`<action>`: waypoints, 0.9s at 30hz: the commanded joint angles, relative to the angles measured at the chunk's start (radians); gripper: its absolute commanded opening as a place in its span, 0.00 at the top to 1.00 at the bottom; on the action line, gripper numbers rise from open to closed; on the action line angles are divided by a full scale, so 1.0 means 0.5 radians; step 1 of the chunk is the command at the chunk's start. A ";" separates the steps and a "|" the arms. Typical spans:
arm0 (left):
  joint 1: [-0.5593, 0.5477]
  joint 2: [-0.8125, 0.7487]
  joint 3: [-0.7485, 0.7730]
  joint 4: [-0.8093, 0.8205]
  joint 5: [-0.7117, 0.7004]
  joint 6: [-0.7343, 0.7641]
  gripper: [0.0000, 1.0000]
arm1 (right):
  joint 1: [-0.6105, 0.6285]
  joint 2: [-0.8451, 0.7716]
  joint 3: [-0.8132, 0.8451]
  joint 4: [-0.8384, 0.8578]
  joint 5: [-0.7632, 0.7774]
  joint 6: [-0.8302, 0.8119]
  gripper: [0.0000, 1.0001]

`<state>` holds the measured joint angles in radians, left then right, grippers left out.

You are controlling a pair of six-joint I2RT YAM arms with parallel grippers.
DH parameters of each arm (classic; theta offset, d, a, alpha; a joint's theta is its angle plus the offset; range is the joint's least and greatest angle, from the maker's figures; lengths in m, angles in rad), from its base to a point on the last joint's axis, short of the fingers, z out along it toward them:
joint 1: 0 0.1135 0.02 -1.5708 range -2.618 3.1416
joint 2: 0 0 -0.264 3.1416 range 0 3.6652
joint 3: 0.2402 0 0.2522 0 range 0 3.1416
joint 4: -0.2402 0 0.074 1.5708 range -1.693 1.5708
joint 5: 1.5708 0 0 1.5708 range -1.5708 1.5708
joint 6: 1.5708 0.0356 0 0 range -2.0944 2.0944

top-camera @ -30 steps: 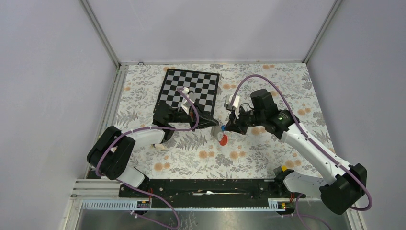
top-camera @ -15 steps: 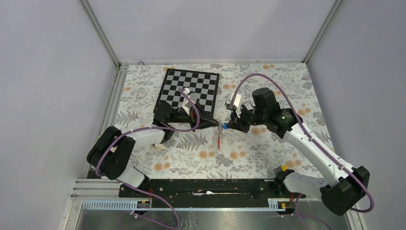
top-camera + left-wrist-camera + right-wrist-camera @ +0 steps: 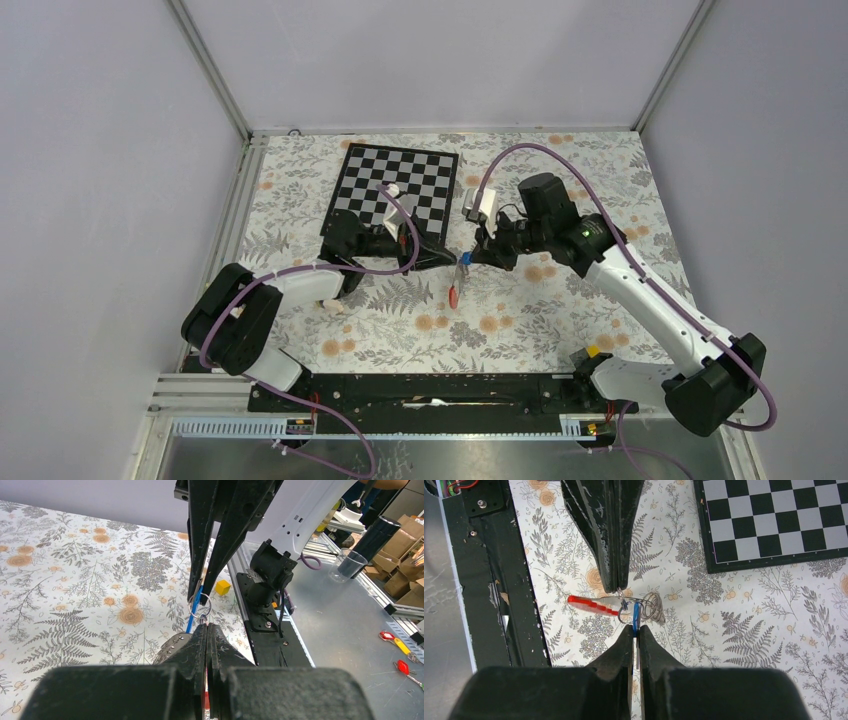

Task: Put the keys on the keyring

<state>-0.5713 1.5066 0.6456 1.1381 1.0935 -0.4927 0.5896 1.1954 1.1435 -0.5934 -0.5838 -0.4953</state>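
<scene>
- Your right arm has swung its wrist toward the far side since a second ago. The keyring, whose red part then showed as a round blob, now hangs edge-on as a thin sliver.
- Your left gripper has its black, scuffed fingers pressed together on the keyring, pinching at a thin wire ring of bright metal.
- Your right gripper is clamped tip to tip on the keys. You see a flat blue plastic tag edge-on, touching the wire ring; the key itself can't be made out.
- Both tips meet above a matte cloth printed with grey ferns and orange blossoms, between plain grey walls.
- You can count two arms, one keyring, one tag, one glossy black-and-white chessboard and one yellow cube.
</scene>
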 commanded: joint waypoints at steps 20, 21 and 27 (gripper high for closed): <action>0.002 -0.176 0.153 -0.561 -0.062 0.477 0.73 | 0.111 -0.018 0.202 -0.113 0.414 -0.231 1.00; 0.008 -0.187 0.172 -0.627 -0.073 0.512 0.70 | 0.110 -0.022 0.208 -0.111 0.451 -0.257 1.00; 0.066 -0.233 0.270 -0.912 -0.157 0.624 0.53 | 0.115 -0.024 0.263 -0.147 0.631 -0.404 1.00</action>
<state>-0.5606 1.4345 0.7193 0.7811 1.0595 -0.2562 0.6369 1.1976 1.2110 -0.6674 -0.3561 -0.6250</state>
